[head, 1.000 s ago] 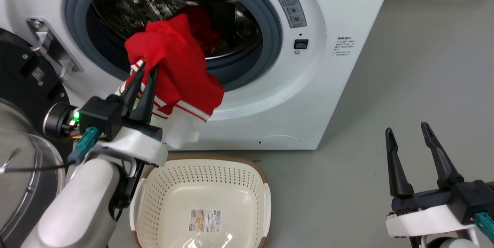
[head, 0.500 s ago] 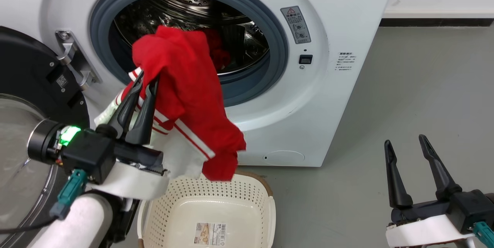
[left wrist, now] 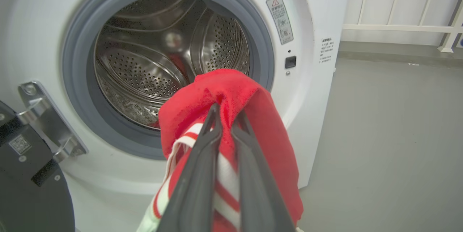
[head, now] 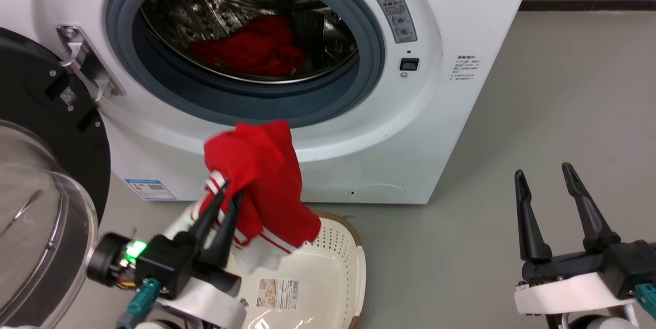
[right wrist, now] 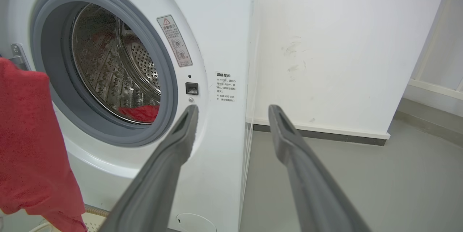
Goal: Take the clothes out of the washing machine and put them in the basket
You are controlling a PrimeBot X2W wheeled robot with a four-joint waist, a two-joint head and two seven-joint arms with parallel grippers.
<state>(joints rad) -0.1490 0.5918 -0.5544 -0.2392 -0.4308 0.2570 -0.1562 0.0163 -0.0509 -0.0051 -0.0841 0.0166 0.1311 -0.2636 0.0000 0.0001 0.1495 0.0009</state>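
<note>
My left gripper [head: 231, 189] is shut on a red garment [head: 259, 175] with white stripe trim, which hangs over the cream basket [head: 338, 267] on the floor in front of the washing machine [head: 435, 129]. The left wrist view has the same garment [left wrist: 253, 105] draped over my closed fingers [left wrist: 202, 159]. A second red garment [head: 253, 47] lies inside the steel drum, also seen in the right wrist view as a red patch of garment [right wrist: 141, 113]. My right gripper [head: 546, 175] stands open and empty at the lower right, off the floor.
The round black-framed glass door [head: 36, 190] swings open at the left, close beside my left arm. Grey floor [head: 538, 88] stretches to the right of the washer. A white wall [right wrist: 325, 44] stands behind.
My left gripper has drawn back with the red garment from the drum opening, still well above the basket. The garment inside the drum is now uncovered. The camera shifted slightly.
</note>
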